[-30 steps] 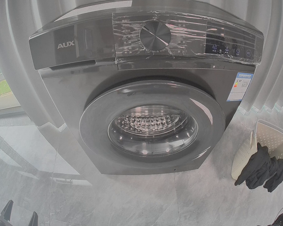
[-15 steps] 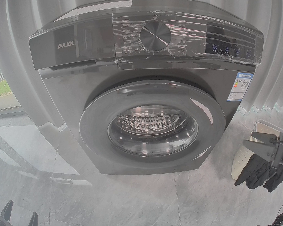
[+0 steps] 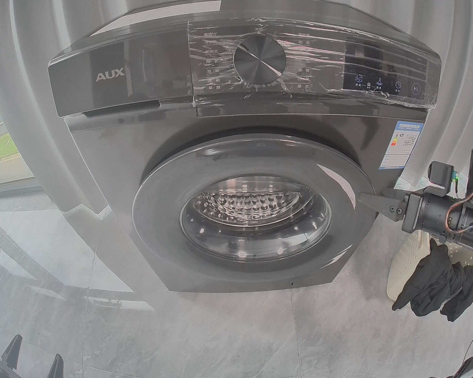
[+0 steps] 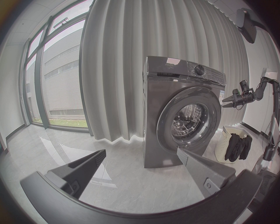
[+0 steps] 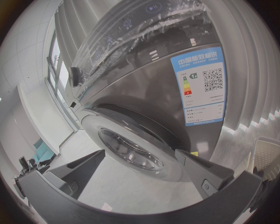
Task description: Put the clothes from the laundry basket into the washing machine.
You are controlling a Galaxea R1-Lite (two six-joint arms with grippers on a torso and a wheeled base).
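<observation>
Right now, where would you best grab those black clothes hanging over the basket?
Grip the black clothes at the bunched fold where they hang over the rim of the laundry basket, coming down from above. The ends dangle loose outside the wall, so a low pinch would probably catch only a thin end.

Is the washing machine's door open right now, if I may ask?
No, the round door sits shut against the front of the washing machine.
</observation>
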